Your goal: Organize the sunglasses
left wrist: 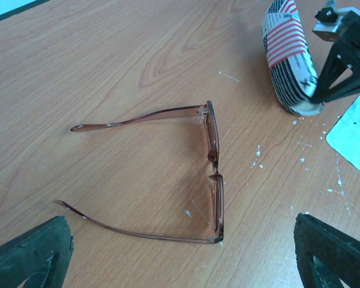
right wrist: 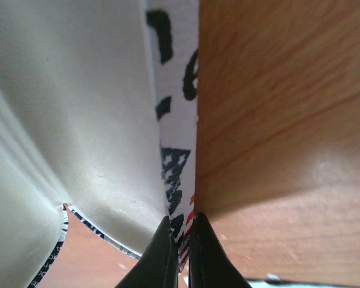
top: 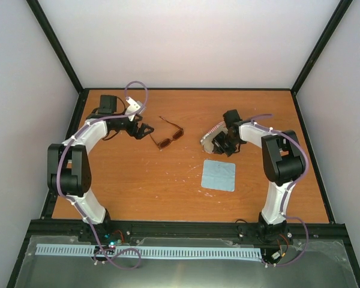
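**Sunglasses loose on bench, case pinched on the right**

We see the sunglasses (top: 167, 137) lying on the bench (top: 138, 180) w/ both temple arms unfolded. They sit in the far half, roughly btwn the two arms, and nothing holds them.

The left gripper (left wrist: 180, 246) is spread wide & has hold of nothing. Its two dark fingers show at the bottom corners of the left wrist view. The temple tips point back toward them and the lens front faces away, toward the case. From above, this gripper sits just left of the frame; we see no contact.

The right gripper (right wrist: 181, 246) is closed down on a thin wall of the flag-patterned case (top: 211, 133). In the right wrist view the fingers pinch the printed edge, w/ white lining on the left & bench wood on the right. The case is tipped up, lower end on the bench. We can't tell how far it's opened.

A light blue cloth (top: 219, 175) lies flat just on the near side of the case, well apart from the sunglasses. White flecks dot the bench near it.
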Controlling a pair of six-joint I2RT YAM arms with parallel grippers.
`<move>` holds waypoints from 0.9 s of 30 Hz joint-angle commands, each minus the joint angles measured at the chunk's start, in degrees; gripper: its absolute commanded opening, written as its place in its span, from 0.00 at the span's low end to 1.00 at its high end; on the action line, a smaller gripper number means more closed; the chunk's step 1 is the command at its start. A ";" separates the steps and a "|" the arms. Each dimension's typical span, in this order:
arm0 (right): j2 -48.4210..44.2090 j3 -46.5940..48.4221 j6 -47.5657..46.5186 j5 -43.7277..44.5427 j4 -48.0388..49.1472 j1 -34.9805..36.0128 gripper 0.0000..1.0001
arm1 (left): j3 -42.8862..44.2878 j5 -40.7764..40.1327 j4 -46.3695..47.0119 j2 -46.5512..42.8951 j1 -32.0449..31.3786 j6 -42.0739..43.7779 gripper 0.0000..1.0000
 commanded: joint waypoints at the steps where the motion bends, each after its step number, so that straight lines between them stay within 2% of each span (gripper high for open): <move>1: -2.69 -3.69 23.48 9.55 18.92 0.66 0.03 | -0.68 1.05 0.81 -2.83 1.03 1.58 1.00; 7: -0.20 -8.81 39.98 13.82 38.87 0.68 0.03 | -0.97 0.36 0.76 -3.75 1.83 1.80 1.00; 12: 4.14 -10.11 52.18 14.06 47.42 2.49 0.03 | -0.71 0.02 0.49 -3.71 2.43 1.75 0.99; 15: 6.58 -7.51 54.62 11.51 45.66 3.36 0.04 | -0.74 -0.06 0.63 -3.70 2.72 1.85 1.00; 20: 7.78 -4.42 55.43 7.57 38.94 4.48 0.15 | -1.13 -0.16 0.92 -3.78 3.17 2.51 1.00; 24: 6.35 -3.50 54.41 6.28 33.87 4.73 0.28 | -1.21 -0.09 1.47 -3.79 3.33 2.49 1.00; 27: 5.41 -3.54 53.64 5.73 31.38 4.73 0.31 | -1.46 0.10 2.19 -3.88 3.35 2.14 1.00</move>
